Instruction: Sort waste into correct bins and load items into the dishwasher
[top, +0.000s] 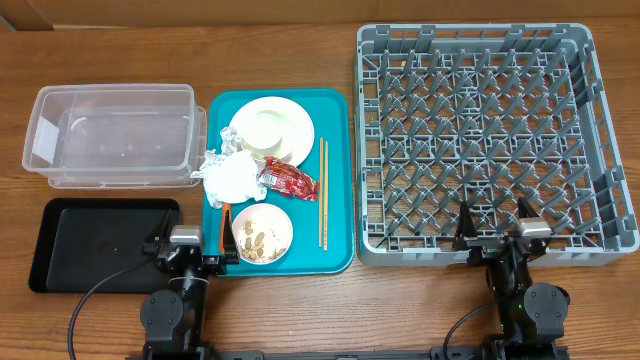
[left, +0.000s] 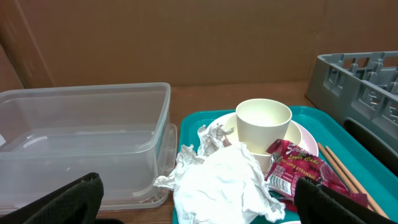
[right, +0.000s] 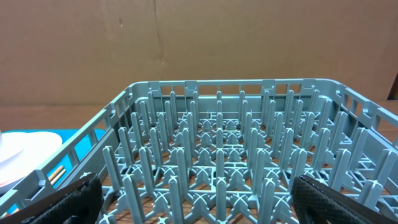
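Crumpled white tissue (top: 229, 176) (left: 217, 180) lies on the teal tray beside a red snack wrapper (top: 289, 181) (left: 292, 168). A white cup (top: 268, 130) (left: 263, 124) stands on the pale plate (top: 290, 140). A white bowl (top: 262, 234) holds tan peanuts. An orange item (top: 225, 225) lies beside it. Wooden chopsticks (top: 322, 190) lie along the tray's right side. The clear tub (top: 110, 135) (left: 81, 143) and black tray (top: 100, 243) sit at left. The grey rack (top: 490, 140) (right: 236, 155) is at right. My left gripper (top: 197, 243) (left: 199, 208) is open before the tissue. My right gripper (top: 497, 232) (right: 199, 202) is open at the rack's near edge.
The teal tray (top: 338, 250) holds the dishes and waste between the bins and the rack. A cardboard wall stands behind the table. Wood table shows in front of the rack and bins.
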